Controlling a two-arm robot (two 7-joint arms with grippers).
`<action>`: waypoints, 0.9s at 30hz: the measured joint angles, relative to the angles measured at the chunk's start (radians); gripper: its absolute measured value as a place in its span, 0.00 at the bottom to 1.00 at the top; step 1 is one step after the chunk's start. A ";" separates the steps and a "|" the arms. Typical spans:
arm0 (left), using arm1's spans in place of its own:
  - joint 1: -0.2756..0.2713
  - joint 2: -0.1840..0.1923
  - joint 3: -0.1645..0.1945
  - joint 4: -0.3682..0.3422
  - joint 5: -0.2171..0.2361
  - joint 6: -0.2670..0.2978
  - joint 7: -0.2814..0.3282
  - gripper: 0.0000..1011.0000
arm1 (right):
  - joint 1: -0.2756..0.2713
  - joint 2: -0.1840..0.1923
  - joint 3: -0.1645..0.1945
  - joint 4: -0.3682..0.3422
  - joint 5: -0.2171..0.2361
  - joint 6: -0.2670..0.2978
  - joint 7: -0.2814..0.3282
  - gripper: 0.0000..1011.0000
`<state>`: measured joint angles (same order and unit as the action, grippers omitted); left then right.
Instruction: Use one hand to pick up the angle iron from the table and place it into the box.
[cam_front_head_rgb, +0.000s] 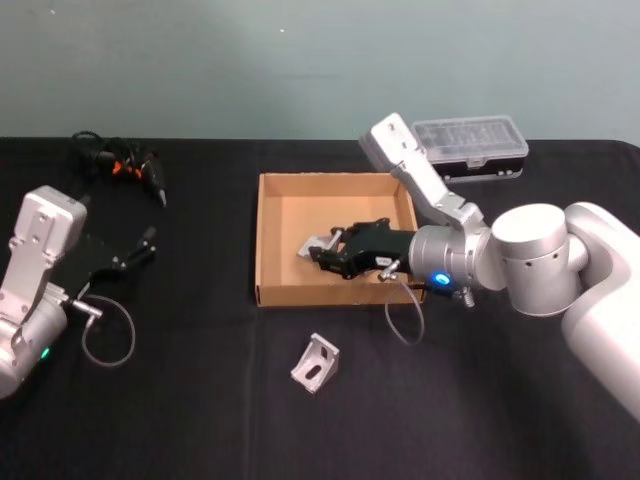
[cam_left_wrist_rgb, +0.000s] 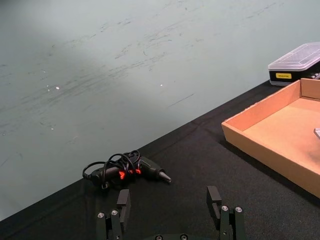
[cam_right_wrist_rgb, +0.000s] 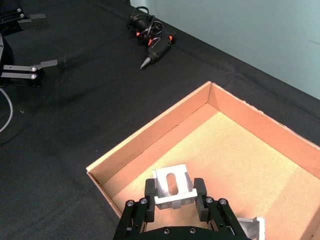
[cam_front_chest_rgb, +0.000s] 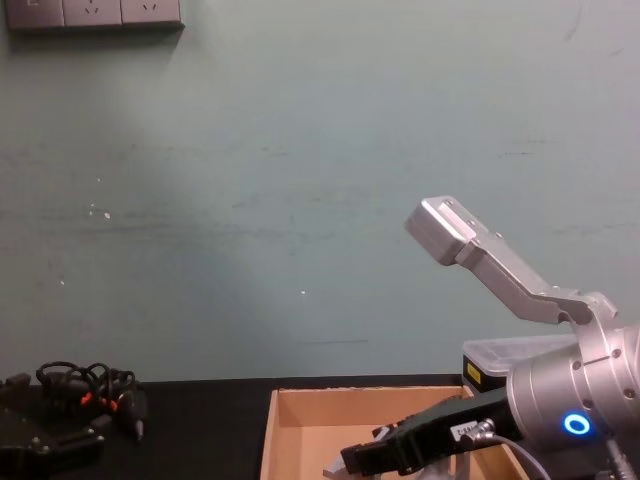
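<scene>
My right gripper (cam_front_head_rgb: 322, 256), long and black on the silver arm with a blue ring, hangs over the tan cardboard box (cam_front_head_rgb: 270, 235) and is shut on a silver angle iron (cam_front_head_rgb: 319, 241). In the right wrist view that angle iron (cam_right_wrist_rgb: 172, 186) sits between the fingers (cam_right_wrist_rgb: 201, 192), just above the box floor (cam_right_wrist_rgb: 235, 160). Another angle iron (cam_right_wrist_rgb: 249, 226) lies in the box beside it. A further angle iron (cam_front_head_rgb: 316, 362) lies on the black table in front of the box. The chest view shows the right gripper (cam_front_chest_rgb: 362, 462) over the box floor.
My left gripper (cam_front_head_rgb: 143, 246) stands open and idle at the table's left, its fingers (cam_left_wrist_rgb: 122, 202) apart. A black tool with looped black-and-orange cables (cam_front_head_rgb: 122, 166) lies at the back left. A black plastic case with a clear lid (cam_front_head_rgb: 472, 145) stands behind the box.
</scene>
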<state>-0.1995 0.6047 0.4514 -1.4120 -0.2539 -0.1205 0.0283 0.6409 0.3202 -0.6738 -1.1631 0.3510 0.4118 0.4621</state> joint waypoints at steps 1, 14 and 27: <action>0.000 0.000 0.000 0.000 0.000 0.000 0.000 0.99 | 0.000 -0.003 0.001 0.004 -0.003 0.000 0.003 0.46; 0.000 0.000 0.000 0.000 0.000 0.000 0.000 0.99 | -0.019 -0.010 0.027 0.001 -0.029 -0.010 0.012 0.71; 0.000 0.000 0.000 0.000 0.000 0.000 0.000 0.99 | -0.076 0.013 0.079 -0.107 -0.045 -0.032 -0.005 0.99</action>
<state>-0.1995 0.6047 0.4514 -1.4120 -0.2539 -0.1205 0.0283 0.5645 0.3336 -0.5952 -1.2696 0.3062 0.3797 0.4576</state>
